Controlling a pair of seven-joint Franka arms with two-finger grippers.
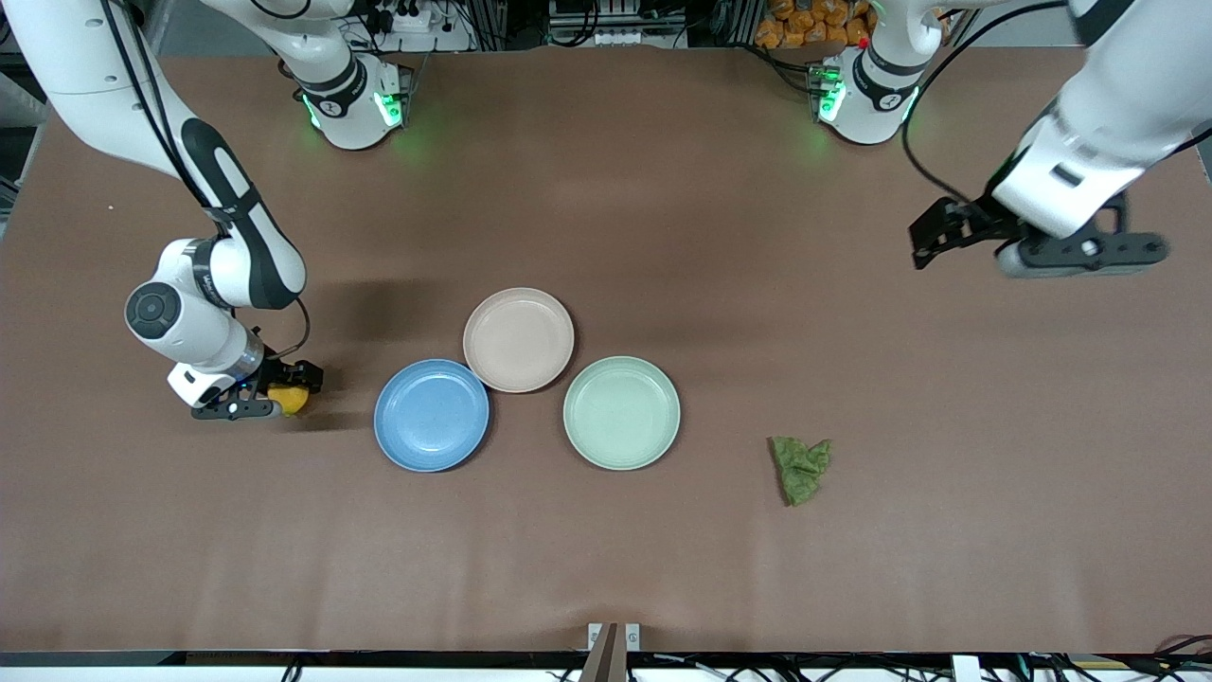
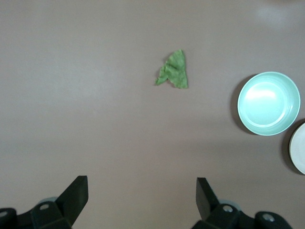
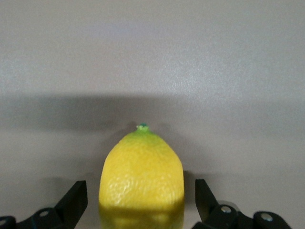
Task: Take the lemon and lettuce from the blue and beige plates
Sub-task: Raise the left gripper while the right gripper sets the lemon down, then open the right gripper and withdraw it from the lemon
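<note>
The yellow lemon [image 1: 294, 402] lies on the bare table beside the blue plate [image 1: 431, 415], toward the right arm's end. My right gripper [image 1: 287, 391] is low around it, open, with a gap between each finger and the lemon [image 3: 141, 176]. The dark green lettuce [image 1: 800, 468] lies on the table toward the left arm's end, nearer the front camera than the plates. My left gripper [image 1: 930, 242] is open and empty, up in the air over bare table. The lettuce also shows in the left wrist view [image 2: 174, 71]. The beige plate [image 1: 518, 339] and the blue plate hold nothing.
A pale mint-green plate [image 1: 621, 412] stands beside the blue and beige plates, toward the lettuce, and holds nothing. It also shows in the left wrist view [image 2: 269, 103], with the beige plate's rim [image 2: 299, 148] at the frame edge.
</note>
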